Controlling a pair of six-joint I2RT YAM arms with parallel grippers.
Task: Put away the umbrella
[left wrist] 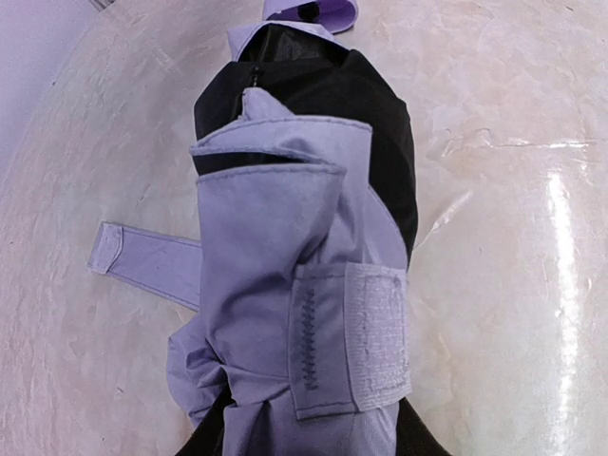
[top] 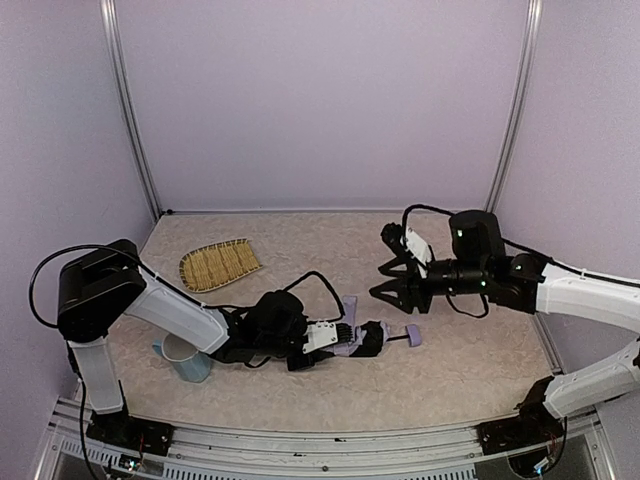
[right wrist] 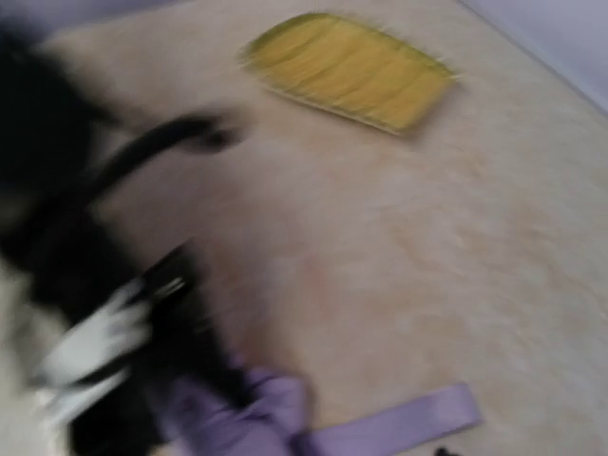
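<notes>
The folded umbrella [top: 368, 340] lies on the table in front of the arms, its lavender handle knob [top: 413, 336] pointing right. My left gripper [top: 343, 341] is shut on its bundled end. In the left wrist view the umbrella [left wrist: 275, 247] fills the frame: lavender fabric over black lining, a velcro tab [left wrist: 378, 332], and a loose strap [left wrist: 142, 258] lying flat to the left. My right gripper [top: 392, 280] hovers just behind the handle end, open, with nothing between its fingers. The right wrist view is blurred; it shows the strap [right wrist: 404, 425] and bunched fabric [right wrist: 242, 418].
A woven bamboo tray [top: 220, 264] lies at the back left, also seen as the tray [right wrist: 350, 68] in the right wrist view. A pale blue cup [top: 186, 360] stands by the left arm's base. Lavender walls close in the back and sides.
</notes>
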